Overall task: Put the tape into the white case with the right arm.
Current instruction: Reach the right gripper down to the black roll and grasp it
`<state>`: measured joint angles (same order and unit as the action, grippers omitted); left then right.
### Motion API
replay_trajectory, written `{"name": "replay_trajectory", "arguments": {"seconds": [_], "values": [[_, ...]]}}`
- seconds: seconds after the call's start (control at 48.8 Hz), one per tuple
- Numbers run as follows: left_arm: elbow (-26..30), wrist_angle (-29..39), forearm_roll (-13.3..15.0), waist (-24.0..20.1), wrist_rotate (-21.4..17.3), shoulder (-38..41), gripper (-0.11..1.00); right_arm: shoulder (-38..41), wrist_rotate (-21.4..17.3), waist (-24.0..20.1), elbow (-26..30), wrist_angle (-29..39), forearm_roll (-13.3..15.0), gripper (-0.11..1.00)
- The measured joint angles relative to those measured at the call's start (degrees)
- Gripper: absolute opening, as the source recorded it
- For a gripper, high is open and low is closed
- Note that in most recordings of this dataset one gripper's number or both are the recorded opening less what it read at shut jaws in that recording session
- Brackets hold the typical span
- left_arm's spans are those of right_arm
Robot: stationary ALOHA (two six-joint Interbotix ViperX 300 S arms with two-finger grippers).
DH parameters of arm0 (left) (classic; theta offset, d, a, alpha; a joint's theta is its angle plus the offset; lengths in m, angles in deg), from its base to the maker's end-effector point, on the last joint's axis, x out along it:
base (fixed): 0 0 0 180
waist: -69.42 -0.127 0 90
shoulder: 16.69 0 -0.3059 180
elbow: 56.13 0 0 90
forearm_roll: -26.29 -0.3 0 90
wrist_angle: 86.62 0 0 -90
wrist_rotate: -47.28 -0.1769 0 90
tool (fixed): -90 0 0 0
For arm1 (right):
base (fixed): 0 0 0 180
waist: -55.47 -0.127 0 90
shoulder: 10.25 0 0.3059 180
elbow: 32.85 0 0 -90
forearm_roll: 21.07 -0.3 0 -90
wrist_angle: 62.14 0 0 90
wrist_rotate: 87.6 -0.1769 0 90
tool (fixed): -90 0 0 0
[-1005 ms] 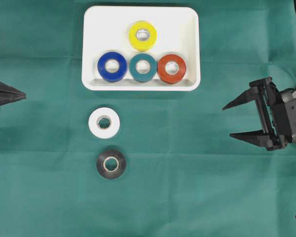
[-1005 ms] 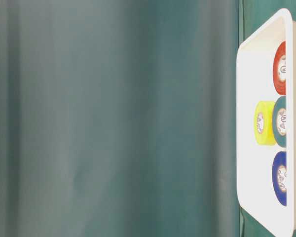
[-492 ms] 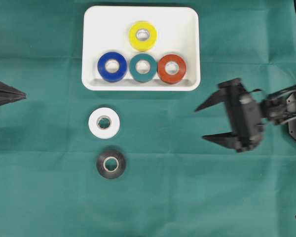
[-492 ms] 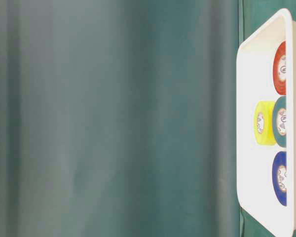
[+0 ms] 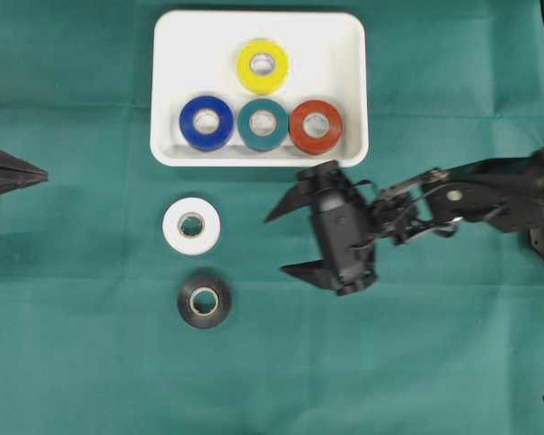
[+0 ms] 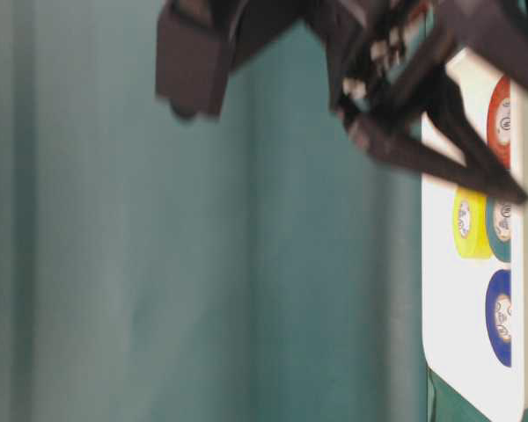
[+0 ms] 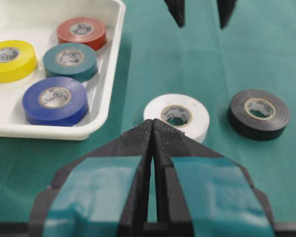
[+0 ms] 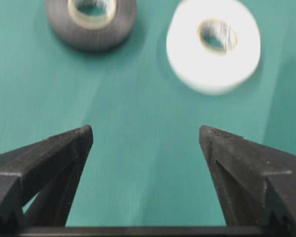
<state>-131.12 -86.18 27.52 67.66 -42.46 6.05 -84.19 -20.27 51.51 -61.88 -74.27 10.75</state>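
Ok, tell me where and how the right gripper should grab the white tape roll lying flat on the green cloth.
Come straight down on the white tape roll with the open right gripper and pinch across its outer rim. It lies flat, hole up, so the curved sidewall is probably the best surface. Place the fingers left and right of it: the black tape roll sits close on one side, the white plastic case on the other.
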Motion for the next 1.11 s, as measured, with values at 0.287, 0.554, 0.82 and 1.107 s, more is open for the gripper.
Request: {"name": "replay_trajectory", "arguments": {"seconds": [0.287,0.554,0.82,1.107], "values": [[-1.2,0.0,0.1,0.0,0.0,0.0,0.00,7.2,0.0,-2.7,10.5,0.7,0.1,0.68],[-1.9,-0.2,0.0,0.0,0.0,0.0,0.00,12.0,-1.9,-3.9,16.9,3.9,0.0,0.68],[-2.1,-0.3,0.1,0.0,0.0,0.0,0.00,15.2,-4.5,-4.0,21.2,6.9,0.0,0.68],[-2.2,-0.5,0.0,0.0,0.0,0.0,0.00,17.6,-4.5,-4.8,23.2,9.8,0.1,0.68]]}}
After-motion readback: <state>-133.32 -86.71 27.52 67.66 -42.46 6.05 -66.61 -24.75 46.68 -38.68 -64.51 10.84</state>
